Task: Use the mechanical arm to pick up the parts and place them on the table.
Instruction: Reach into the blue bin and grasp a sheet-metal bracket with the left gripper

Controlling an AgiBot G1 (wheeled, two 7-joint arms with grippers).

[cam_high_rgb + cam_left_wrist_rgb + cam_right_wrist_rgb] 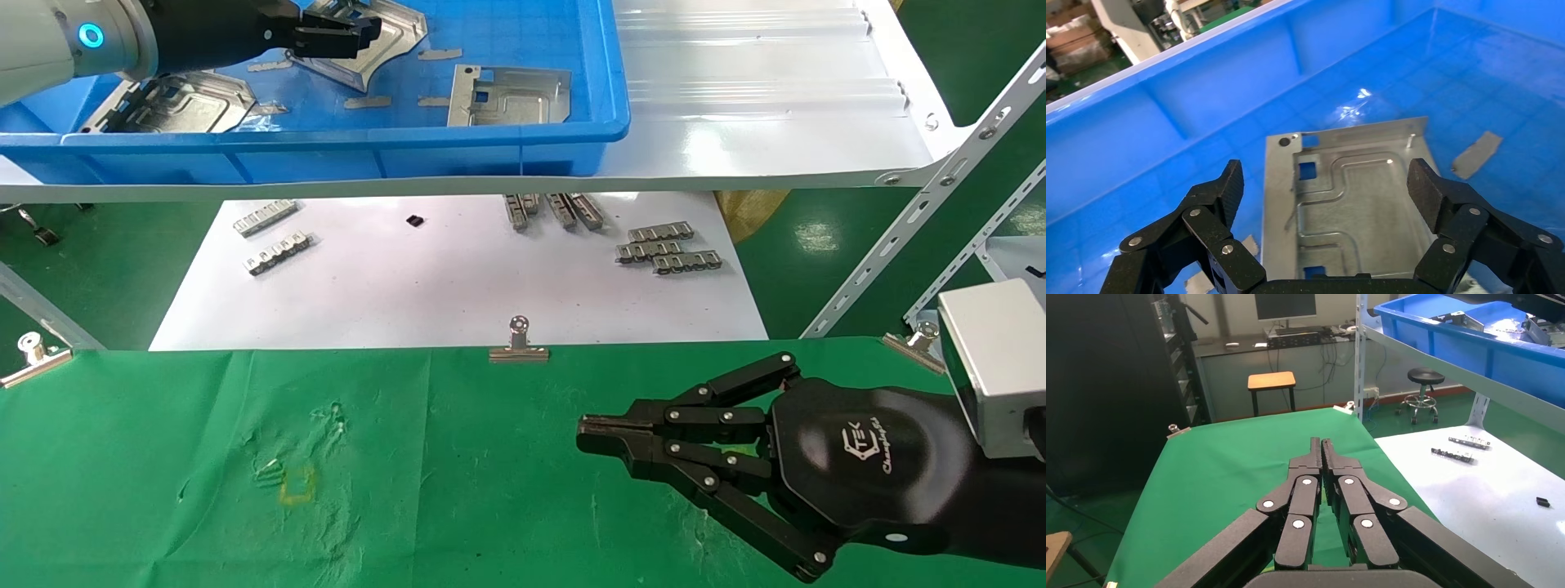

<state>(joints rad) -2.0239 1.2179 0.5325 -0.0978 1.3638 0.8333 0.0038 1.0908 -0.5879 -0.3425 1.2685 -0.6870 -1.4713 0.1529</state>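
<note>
Parts [508,95] are seen lying flat in the blue tray [490,139] at the upper left of the head view, and none on the green tabletop [409,457]. One plate [1352,196] is straddled by the left hand [1324,184], fingers held apart for a grasp. At lower right, the right hand [592,434] is parked over the cloth, fingers pressed together.

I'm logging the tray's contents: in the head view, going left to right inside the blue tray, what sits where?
Silvery stamped plate by the left wall → open left pincer over a tilted silvery plate → flat silvery plate with square holes → blue plastic tray's right wall.
</note>
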